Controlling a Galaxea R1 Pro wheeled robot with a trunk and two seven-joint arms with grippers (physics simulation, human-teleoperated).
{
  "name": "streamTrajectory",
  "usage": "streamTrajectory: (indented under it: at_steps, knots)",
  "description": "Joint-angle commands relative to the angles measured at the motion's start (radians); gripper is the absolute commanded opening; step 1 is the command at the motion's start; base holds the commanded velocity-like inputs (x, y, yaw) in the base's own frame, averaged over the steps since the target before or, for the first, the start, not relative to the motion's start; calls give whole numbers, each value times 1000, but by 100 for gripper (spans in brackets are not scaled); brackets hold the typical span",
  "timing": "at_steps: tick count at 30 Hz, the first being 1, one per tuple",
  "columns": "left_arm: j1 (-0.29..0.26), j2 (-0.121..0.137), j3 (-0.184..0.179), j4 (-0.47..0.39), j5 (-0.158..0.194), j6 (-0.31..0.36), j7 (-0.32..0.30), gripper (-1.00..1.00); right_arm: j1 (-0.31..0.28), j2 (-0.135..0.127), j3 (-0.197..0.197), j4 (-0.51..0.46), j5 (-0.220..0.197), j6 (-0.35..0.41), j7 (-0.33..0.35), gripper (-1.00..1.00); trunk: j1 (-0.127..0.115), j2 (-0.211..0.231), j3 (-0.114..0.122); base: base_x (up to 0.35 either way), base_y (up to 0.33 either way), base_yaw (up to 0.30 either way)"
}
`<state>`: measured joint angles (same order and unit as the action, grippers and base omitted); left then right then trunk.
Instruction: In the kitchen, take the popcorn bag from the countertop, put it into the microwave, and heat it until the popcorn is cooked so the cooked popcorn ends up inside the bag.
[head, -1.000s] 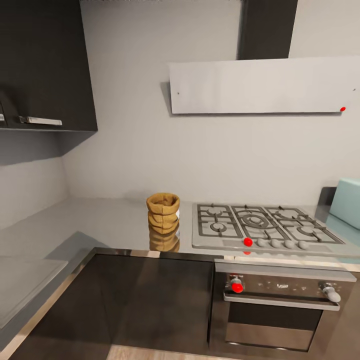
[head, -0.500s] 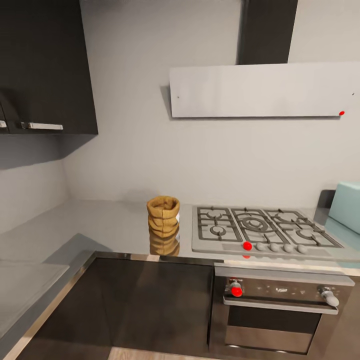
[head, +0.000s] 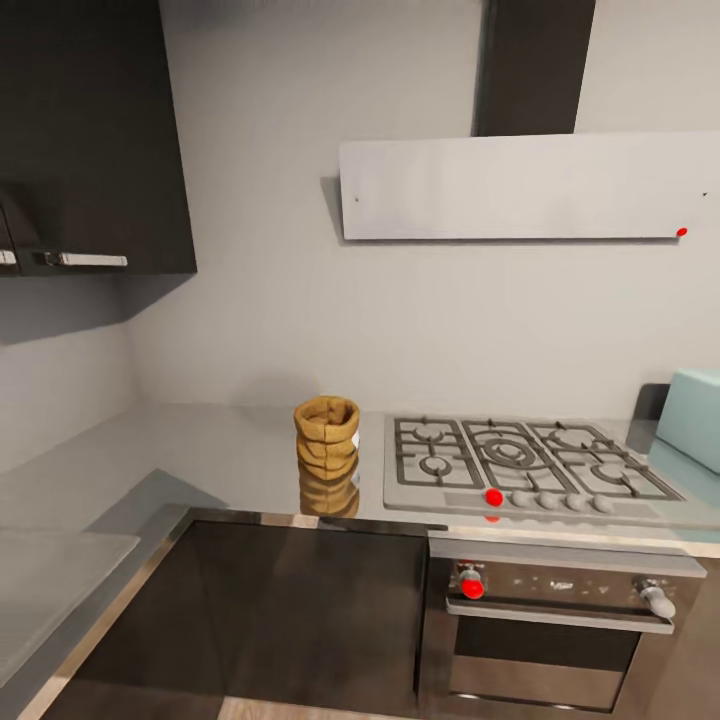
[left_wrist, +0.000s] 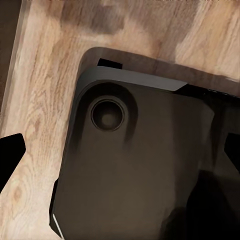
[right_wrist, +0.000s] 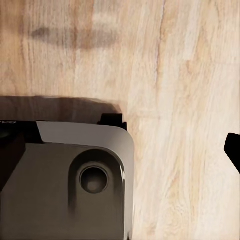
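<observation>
Head view shows the popcorn bag (head: 326, 433) standing upright on the desk (head: 200, 455), just beside the gas hob (head: 525, 460) at its 9 o'clock, well apart from the pale blue microwave (head: 692, 418), whose corner pokes in at the 3 o'clock edge. Against the two earlier head pictures the whole scene has slid a little: the extractor hood (head: 520, 188) and the upper cabinet (head: 90, 130) sit lower, the oven (head: 560, 620) front has crept down and the microwave's corner has slipped slightly toward 6 o'clock. That is the camera moving, not the things; the bag keeps its spot beside the hob. My reading is that the robot is on its approach and no reach has begun. Both wrist views look down on the wooden floor (right_wrist: 190, 75) and the robot's dark base (left_wrist: 140, 170). Dark finger tips at the picture edges suggest spread claws, but I cannot tell for either.
</observation>
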<state>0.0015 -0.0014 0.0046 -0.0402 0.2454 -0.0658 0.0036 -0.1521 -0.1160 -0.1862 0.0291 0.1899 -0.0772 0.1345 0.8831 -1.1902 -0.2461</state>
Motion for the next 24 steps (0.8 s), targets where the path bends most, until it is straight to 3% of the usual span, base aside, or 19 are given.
streamTrajectory:
  at_steps: [1,10,24]
  knots:
    - [0,0,0,-1,5,-2,1,100,-1,0,-9,3,10,-6,2,100,0,-1,-1,0,0,0]
    - [0,-2,0,-1,5,-2,1,100,-1,5,-9,3,8,3,2,100,0,-1,-2,0,0,0]
    - [0,-2,0,-1,5,-2,0,100,-1,2,-9,3,8,1,2,100,0,-1,-22,0,0,0]
